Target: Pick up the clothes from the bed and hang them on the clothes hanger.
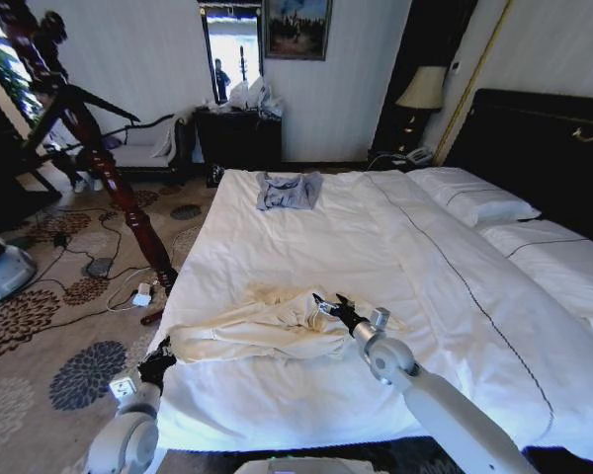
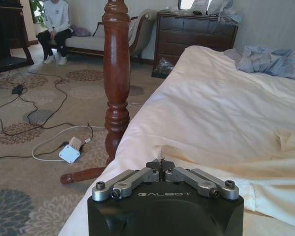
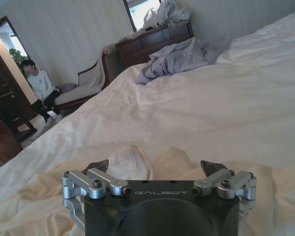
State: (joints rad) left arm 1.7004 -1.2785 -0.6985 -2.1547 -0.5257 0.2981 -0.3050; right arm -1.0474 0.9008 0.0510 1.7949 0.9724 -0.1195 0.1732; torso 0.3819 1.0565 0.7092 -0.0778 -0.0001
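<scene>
Head view shows the clothes (image 1: 262,324) lying on the bed (image 1: 376,237) at 6 o'clock, right gripper (image 1: 328,306) spread above them, left gripper (image 1: 156,367) clenched on their edge; the clothes hanger (image 1: 99,158) at 10 o'clock bare.

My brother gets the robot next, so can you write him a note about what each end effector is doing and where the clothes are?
Right end effector: open, over the middle of the cream clothes, nothing gripped.
Left end effector: shut, low at the bed's near-left edge pinching the garment's edge.
Clothes: lying crumpled on the bed's near side.
Clothes hanger: standing on the carpet left of the bed, nothing on it.
Done: arms positioned at the garment.
Left: grasp, lift, carry over, hang.
</scene>
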